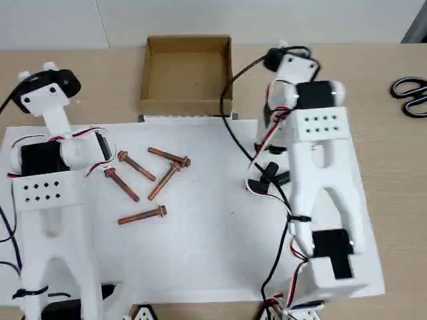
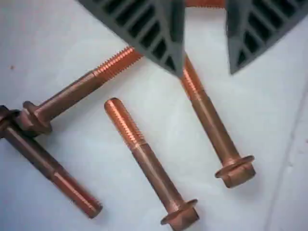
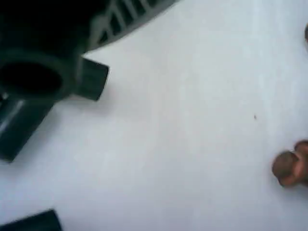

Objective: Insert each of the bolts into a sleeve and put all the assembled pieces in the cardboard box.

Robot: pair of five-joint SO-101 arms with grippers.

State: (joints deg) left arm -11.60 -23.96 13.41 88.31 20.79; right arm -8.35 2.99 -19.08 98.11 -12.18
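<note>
Five copper bolts (image 1: 142, 215) are scattered loose on the white sheet (image 1: 213, 253), near the cardboard box (image 1: 185, 107) set at its far edge. The left tool (image 2: 206, 71) is spread wide just above two of them. A black sleeve (image 3: 72, 77) is seen beside the right tool (image 1: 268, 175), whose state cannot be told.

A light wooden table (image 1: 373, 60) carries a white rectangular sheet (image 1: 207, 247) across the lower frame. An open brown cardboard box (image 1: 187, 107) sits upper centre, black-handled scissors (image 1: 408, 97) at the right edge. Five copper-coloured bolts (image 1: 141, 215) lie scattered left of centre on the sheet.
</note>
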